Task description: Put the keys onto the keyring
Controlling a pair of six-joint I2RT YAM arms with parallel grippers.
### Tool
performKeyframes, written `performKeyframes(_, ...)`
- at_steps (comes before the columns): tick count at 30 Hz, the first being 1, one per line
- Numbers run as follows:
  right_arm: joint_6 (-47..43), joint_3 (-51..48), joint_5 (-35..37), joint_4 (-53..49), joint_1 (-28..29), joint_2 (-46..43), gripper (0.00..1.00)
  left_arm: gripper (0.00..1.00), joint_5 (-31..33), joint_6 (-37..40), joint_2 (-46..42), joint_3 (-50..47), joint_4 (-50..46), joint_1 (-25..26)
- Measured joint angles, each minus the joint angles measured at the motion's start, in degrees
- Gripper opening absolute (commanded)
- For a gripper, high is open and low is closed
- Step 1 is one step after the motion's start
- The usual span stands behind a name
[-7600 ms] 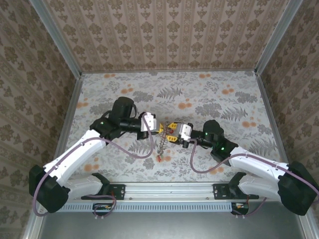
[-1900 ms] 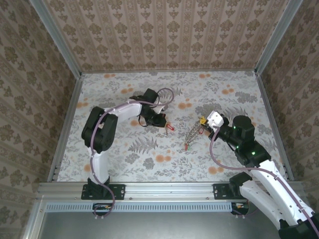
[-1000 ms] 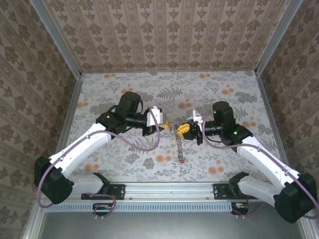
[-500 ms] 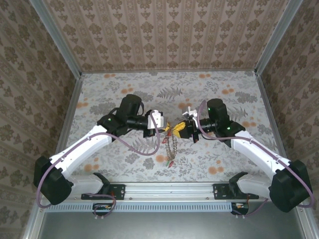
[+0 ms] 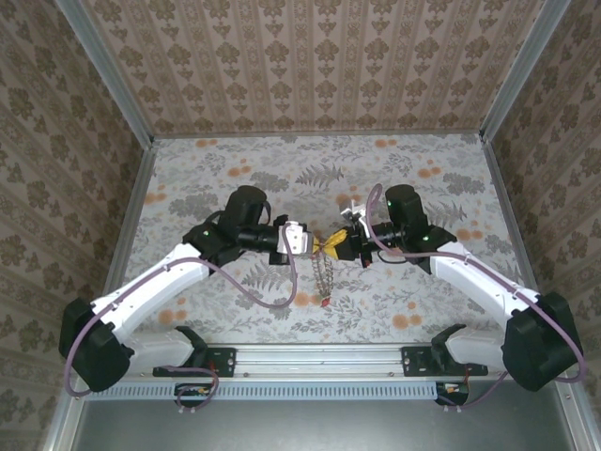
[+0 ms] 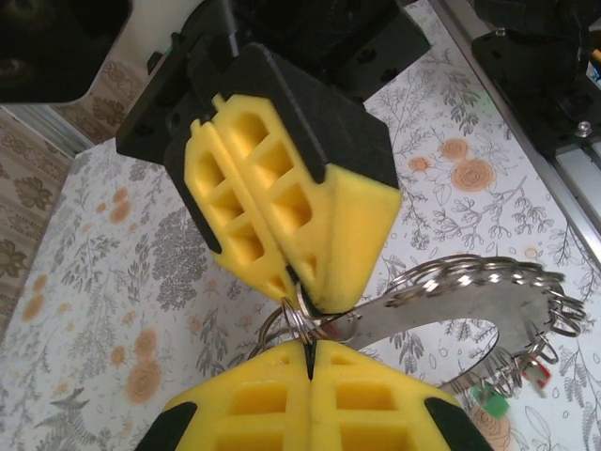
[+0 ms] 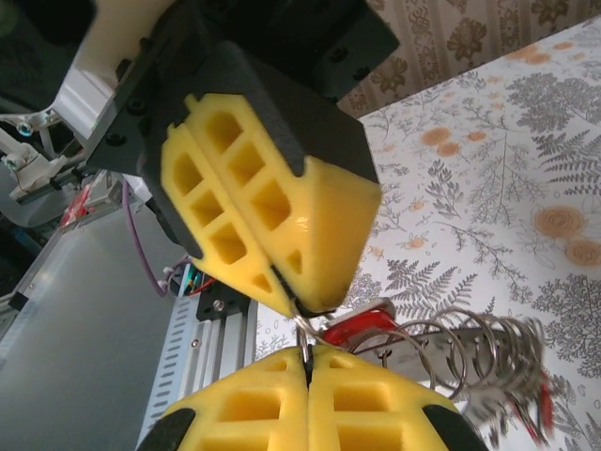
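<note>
My two grippers meet tip to tip above the middle of the table. The right gripper is shut on the keyring, a grey metal band with several wire loops that hangs below the meeting point. My left gripper is shut on a small wire ring joined to a red key, pressed against the keyring's end. Other keys dangle from the keyring's low end: one green, one red.
The floral tabletop lies open on all sides of the grippers. Patterned walls close the back and both sides. The metal rail with the arm bases runs along the near edge.
Two seconds ago the left gripper was at a red key on the table. Since then both grippers have come together, and in the last half second they have closed the small gap between their tips.
</note>
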State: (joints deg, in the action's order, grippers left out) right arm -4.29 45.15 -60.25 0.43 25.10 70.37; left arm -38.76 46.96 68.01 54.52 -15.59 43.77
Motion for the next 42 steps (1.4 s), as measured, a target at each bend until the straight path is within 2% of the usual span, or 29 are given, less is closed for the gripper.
performKeyframes(13,0.3,0.2,0.0,-0.5,-0.3,0.7,0.0,0.0,1.6,5.4,-0.5,-0.7,-0.9,1.3)
performKeyframes(28,1.4,-0.3,0.4,2.7,-0.6,-0.8,0.0,0.0,1.8,6.9,-0.5,-0.7,-1.4,1.7)
performKeyframes(36,-0.7,-1.9,1.8,3.1,-0.8,-3.3,0.0,0.0,2.2,6.8,-1.8,-3.1,-1.1,1.9)
performKeyframes(42,-1.3,-7.3,4.2,9.1,-0.9,-8.7,0.0,0.0,2.1,5.3,-1.9,-4.2,-0.3,2.3)
